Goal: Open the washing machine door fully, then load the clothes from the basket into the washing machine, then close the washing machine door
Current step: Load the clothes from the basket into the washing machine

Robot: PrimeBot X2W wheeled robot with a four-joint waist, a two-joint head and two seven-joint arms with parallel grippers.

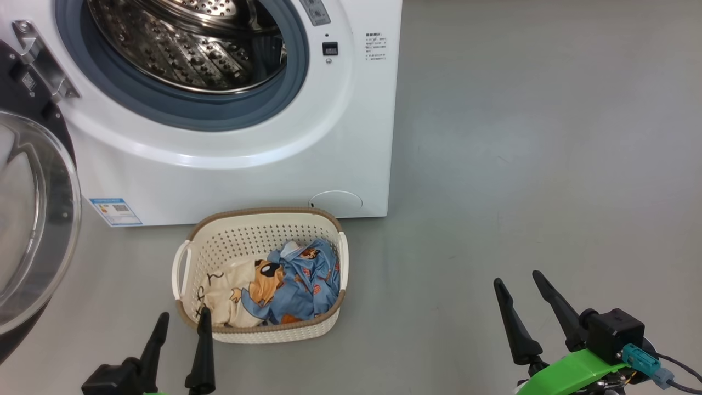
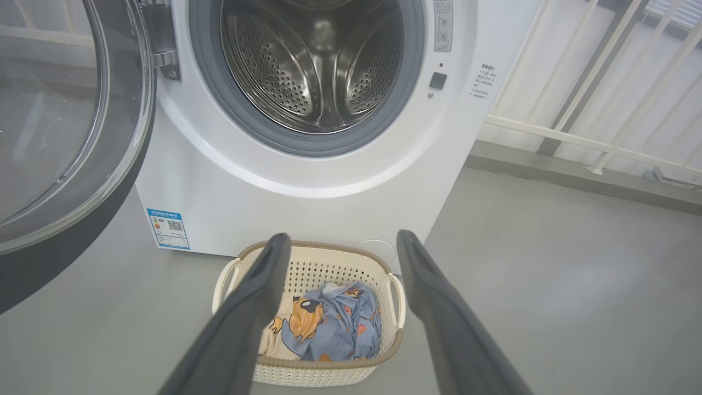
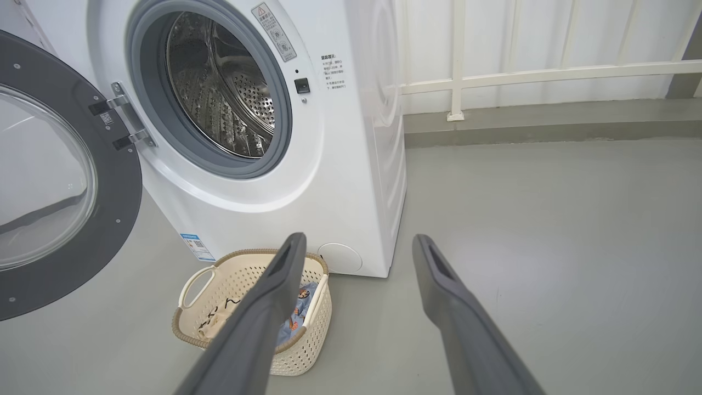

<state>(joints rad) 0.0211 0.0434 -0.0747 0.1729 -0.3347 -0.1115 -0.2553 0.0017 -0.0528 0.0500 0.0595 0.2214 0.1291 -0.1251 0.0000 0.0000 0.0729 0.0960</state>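
Right wrist view: railing [image 3: 548,74] beyond washing machine [image 3: 340,181]. Head view: clothes [image 1: 299,285] in basket [image 1: 258,233].

Floor [image 1: 548,137]: I read a smooth, uniform grey surface beneath and ahead of the right end effector [image 3: 359,241]. It has faint scuffs and a soft, pale sheen of diffuse light ahead and to the right. Far ahead of that end effector, a darker grey kerb [image 3: 548,123] bounds the floor. A white railing [image 3: 548,74] of upright bars and one horizontal rail stands on the kerb, with a white wall [image 3: 510,33] behind it. The railing also appears ahead and to the right of the left end effector [image 2: 343,237].
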